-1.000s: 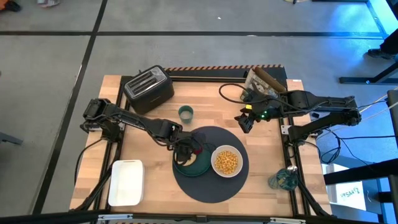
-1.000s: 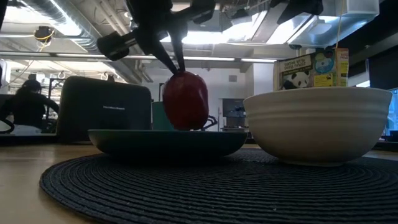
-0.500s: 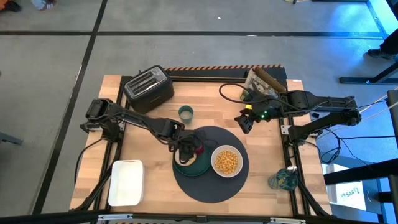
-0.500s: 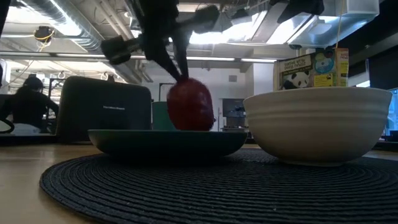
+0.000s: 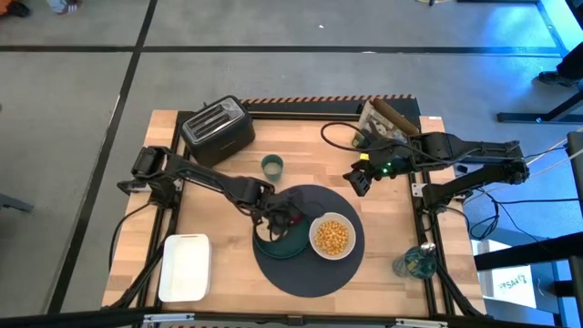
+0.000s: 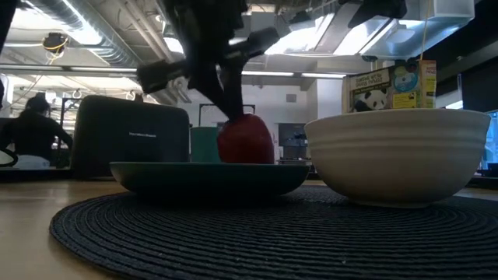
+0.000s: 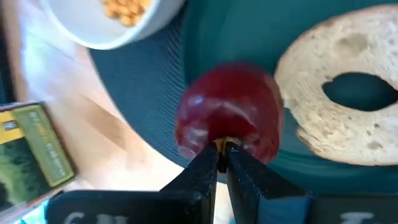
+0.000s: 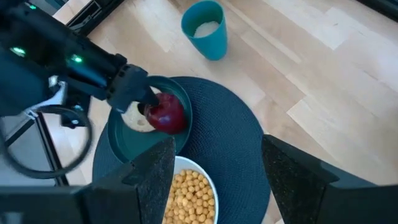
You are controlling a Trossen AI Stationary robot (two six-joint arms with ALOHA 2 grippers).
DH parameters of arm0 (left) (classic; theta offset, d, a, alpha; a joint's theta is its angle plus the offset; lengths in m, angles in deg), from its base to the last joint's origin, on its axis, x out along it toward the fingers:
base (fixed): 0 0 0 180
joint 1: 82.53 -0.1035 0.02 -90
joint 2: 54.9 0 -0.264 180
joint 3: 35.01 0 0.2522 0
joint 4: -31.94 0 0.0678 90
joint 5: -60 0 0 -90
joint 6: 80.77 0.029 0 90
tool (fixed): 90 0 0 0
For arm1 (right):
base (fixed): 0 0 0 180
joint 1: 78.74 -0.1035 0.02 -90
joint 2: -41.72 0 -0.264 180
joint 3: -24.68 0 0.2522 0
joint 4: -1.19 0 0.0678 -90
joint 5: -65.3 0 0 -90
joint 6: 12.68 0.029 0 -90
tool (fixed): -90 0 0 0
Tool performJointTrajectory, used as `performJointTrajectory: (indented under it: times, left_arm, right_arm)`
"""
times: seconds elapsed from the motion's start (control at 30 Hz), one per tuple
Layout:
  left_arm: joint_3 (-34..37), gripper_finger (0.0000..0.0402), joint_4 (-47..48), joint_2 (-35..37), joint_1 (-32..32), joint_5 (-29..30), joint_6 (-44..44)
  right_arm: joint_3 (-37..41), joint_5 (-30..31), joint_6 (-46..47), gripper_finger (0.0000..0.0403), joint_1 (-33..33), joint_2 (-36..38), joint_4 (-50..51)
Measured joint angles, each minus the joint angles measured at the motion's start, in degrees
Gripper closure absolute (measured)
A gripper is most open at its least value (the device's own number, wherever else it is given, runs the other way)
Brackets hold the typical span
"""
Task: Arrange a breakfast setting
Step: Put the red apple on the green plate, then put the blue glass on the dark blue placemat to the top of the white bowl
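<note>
Left gripper: fingers pinched nearly together on the short stem at the top of the glossy red fruit, which I read as an apple. From the table-level camera the fruit sits low over the round teal plate; I cannot tell whether its underside is touching the plate or just clear of it. On the same plate, just beside the fruit, lies the pale halved bagel. The plate rests on the dark round woven mat, next to the white ribbed bowl of yellow cereal. The small green cup stands off the mat, between it and the black toaster.

Right gripper: fingers spread, carrying nothing, hovering over the far right part of the table, well apart from the plate.

Step in hand, as I judge it: setting the fruit down on the plate. A stem grip is thin, so I would lower slowly until the fruit bears its own weight, keep it off the bagel, and only then part the fingers and lift straight up, so it does not tip or roll toward the bowl.

I see no orange-handled spoon in any view.
</note>
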Motion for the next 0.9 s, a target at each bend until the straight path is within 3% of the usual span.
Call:
performJointTrajectory:
  times: [0.17, 0.33, 0.5, 0.6, 0.77, 0.9]
  left_arm:
    - [0.00, 0.0367, -0.12, 1.81, -0.36, -4.54, -3.33]
    - [0.00, 0.0315, -0.02, 1.97, -0.48, -7.51, -4.55]
    - [0.00, 0.0255, -0.14, 2.47, -0.48, -2.08, -5.42]
    - [-0.02, 0.0232, -1.13, 4.99, -1.45, -2.32, -9.22]
    - [-0.06, 0.0215, -1.00, 10.75, -4.09, -2.28, -16.26]
    - [-0.02, 0.0214, -1.46, 17.44, -6.83, 3.67, -26.70]
  right_arm:
    - [0.00, 0.08, -0.01, 0.0173, 0.00, 0.00, -0.03]
    - [0.00, 0.15, -0.02, 0.0173, 0.00, 0.00, -0.05]
    - [0.00, 0.92, -0.02, 0.0173, 0.00, 0.00, -0.06]
    - [0.00, 2.05, 0.04, 0.0173, 0.01, 0.00, -0.38]
    - [0.00, 3.77, -0.07, 0.0173, 0.02, -0.01, -4.13]
    - [0.01, 3.99, -2.15, 0.0173, 0.02, -0.02, -9.82]
